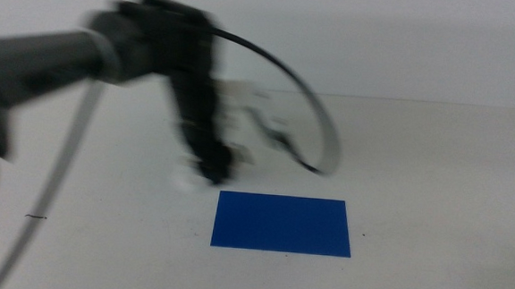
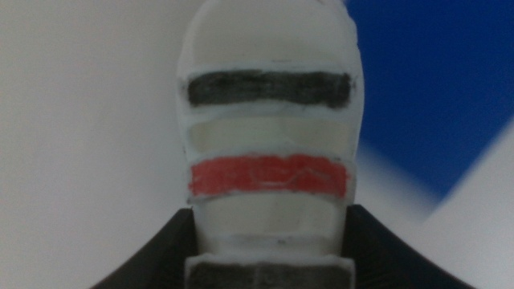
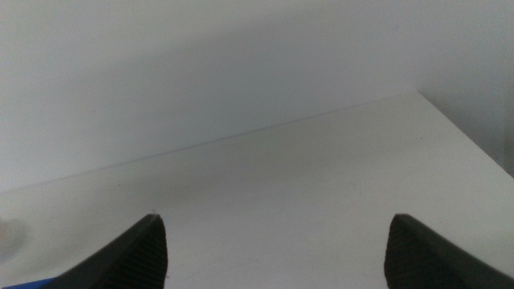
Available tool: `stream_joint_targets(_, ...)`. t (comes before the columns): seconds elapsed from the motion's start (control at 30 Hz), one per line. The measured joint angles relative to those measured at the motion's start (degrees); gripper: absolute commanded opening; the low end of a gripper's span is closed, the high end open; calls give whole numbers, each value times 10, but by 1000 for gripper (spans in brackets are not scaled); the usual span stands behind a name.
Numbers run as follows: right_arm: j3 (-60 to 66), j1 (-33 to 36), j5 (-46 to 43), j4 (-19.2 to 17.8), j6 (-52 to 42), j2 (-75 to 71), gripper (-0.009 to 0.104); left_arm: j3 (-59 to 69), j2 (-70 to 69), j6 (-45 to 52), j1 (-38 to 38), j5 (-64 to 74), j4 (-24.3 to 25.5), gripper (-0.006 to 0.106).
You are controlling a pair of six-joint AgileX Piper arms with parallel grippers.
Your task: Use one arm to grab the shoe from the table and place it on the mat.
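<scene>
The left arm (image 1: 75,53) reaches in from the left, blurred by motion. My left gripper (image 1: 207,164) hangs just above the table, a little beyond the far-left corner of the blue mat (image 1: 281,223). In the left wrist view it is shut on the white shoe (image 2: 269,136), which has black and red bands; both dark jaws clasp its sides. The mat (image 2: 434,88) shows beside the shoe there. In the middle view the shoe (image 1: 184,178) is only a white blur under the gripper. My right gripper (image 3: 277,241) is open and empty, out of the middle view.
The white table (image 1: 435,164) spreads wide around the mat. The arm's black cable (image 1: 317,121) loops to the right of the gripper. The table's far edge meets a pale wall (image 3: 201,72).
</scene>
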Motion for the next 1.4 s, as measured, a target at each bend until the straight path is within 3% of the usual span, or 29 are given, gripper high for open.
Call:
stream_joint_targets(0.2, 0, 0, 0, 0, 0, 0, 79, -87, 68, -44, -129, 31, 5, -2)
stream_joint_targets(0.37, 0, 0, 0, 0, 0, 0, 79, -121, 101, -144, -154, 50, 5, -2)
stream_joint_targets(0.43, 0, 0, 0, 0, 0, 0, 79, -122, 102, -288, -154, 53, 5, -2)
stream_joint_targets(0.53, 0, 0, 0, 0, 0, 0, 79, -125, 102, -620, -154, 54, 5, -2)
stream_joint_targets(0.6, 0, 0, 0, 0, 0, 0, 79, -125, 102, -787, -154, 55, 1, -2)
stream_joint_targets(0.7, 0, 0, 0, 0, 0, 0, 79, -126, 102, -929, -154, 54, 5, -2)
stream_joint_targets(0.83, 0, 0, 0, 0, 0, 0, 79, -126, 102, -981, -154, 30, 10, -2)
stream_joint_targets(1.23, 0, 0, 0, 0, 0, 0, 79, -126, 102, -1018, -154, -57, -45, -2)
stream_joint_targets(1.4, 0, 0, 0, 0, 0, 0, 79, -126, 102, -1187, -154, -56, -45, -2)
